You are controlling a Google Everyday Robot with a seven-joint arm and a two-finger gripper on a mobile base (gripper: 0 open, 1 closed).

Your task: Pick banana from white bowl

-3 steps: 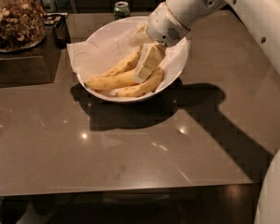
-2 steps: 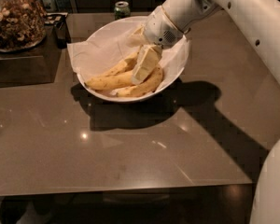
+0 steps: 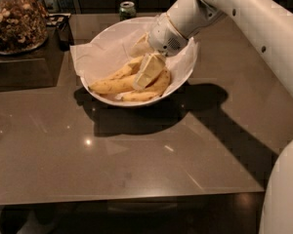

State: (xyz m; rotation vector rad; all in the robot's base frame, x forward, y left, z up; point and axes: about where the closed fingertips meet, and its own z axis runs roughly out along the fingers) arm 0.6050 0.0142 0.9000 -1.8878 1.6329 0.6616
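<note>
The white bowl, lined with crinkled white paper, stands at the back middle of the brown table. Three yellow bananas lie in it. The longest banana stretches from the bowl's left side toward the middle. A shorter one lies behind it and another lies in front. My gripper reaches down into the bowl from the upper right and rests over the middle of the bananas, covering part of them. The bananas lie in the bowl, not lifted.
A glass jar of nuts stands on a dark tray at the back left. A small green can stands behind the bowl. My white arm crosses the upper right. The table's front edge runs across below.
The gripper has sunk slightly lower and to the left onto the bananas. The bowl and bananas have not moved.
</note>
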